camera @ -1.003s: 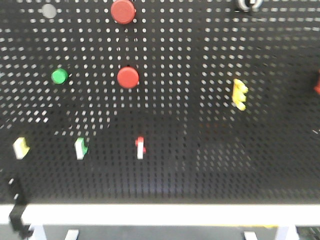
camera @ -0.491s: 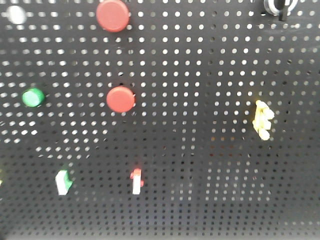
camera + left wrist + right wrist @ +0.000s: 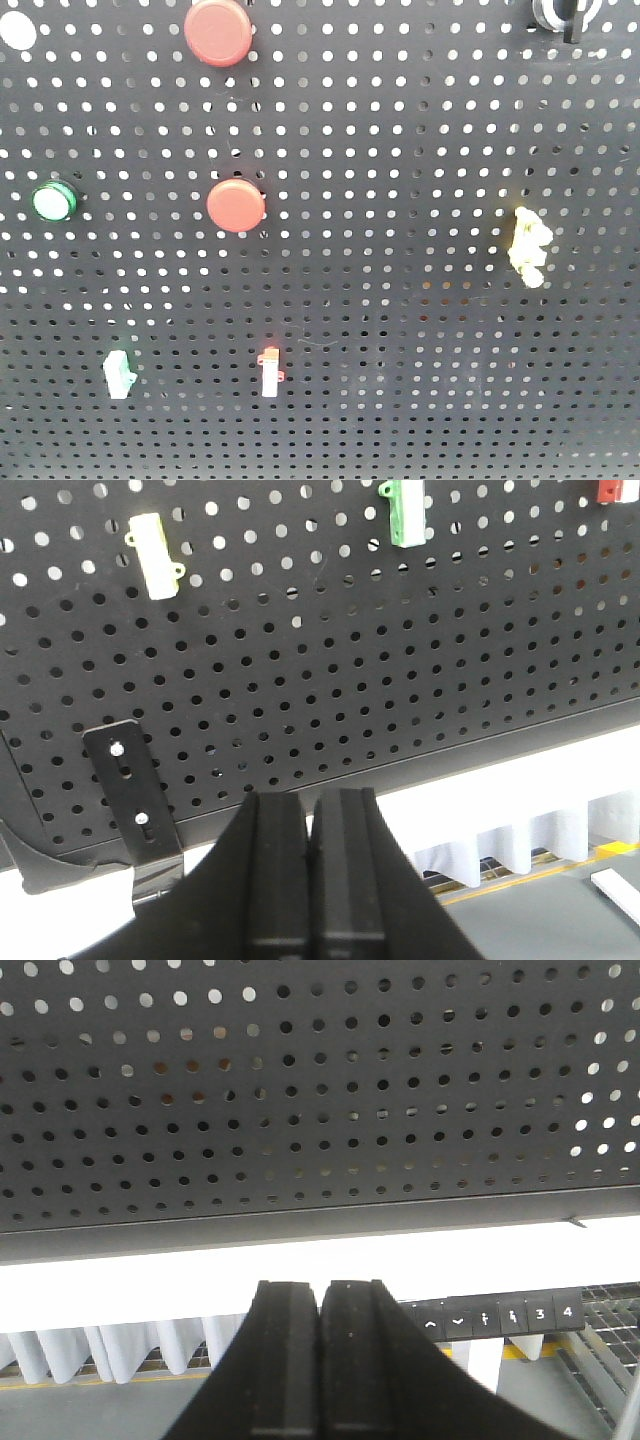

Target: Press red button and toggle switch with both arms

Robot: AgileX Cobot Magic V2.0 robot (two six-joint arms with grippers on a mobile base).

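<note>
Two red buttons sit on the black pegboard (image 3: 400,150) in the front view: a larger one (image 3: 217,31) at the top and one (image 3: 236,205) in the middle. The toggle switch (image 3: 566,12) with its silver ring and black lever is cut by the top right edge. Neither arm shows in the front view. My left gripper (image 3: 312,805) is shut and empty, below the pegboard's lower edge. My right gripper (image 3: 321,1290) is shut and empty, also below the board's lower edge (image 3: 300,1220).
A green button (image 3: 53,201), a white button (image 3: 17,30), a yellow part (image 3: 527,245), a green-tipped switch (image 3: 118,374) and a red-tipped switch (image 3: 270,371) are on the board. The left wrist view shows a yellow-tipped switch (image 3: 158,555), a green one (image 3: 406,513) and a bracket (image 3: 133,790).
The front view has closed in on the pegboard: buttons have grown and spread apart, the white table edge and the dark bracket at lower left have left the frame.
</note>
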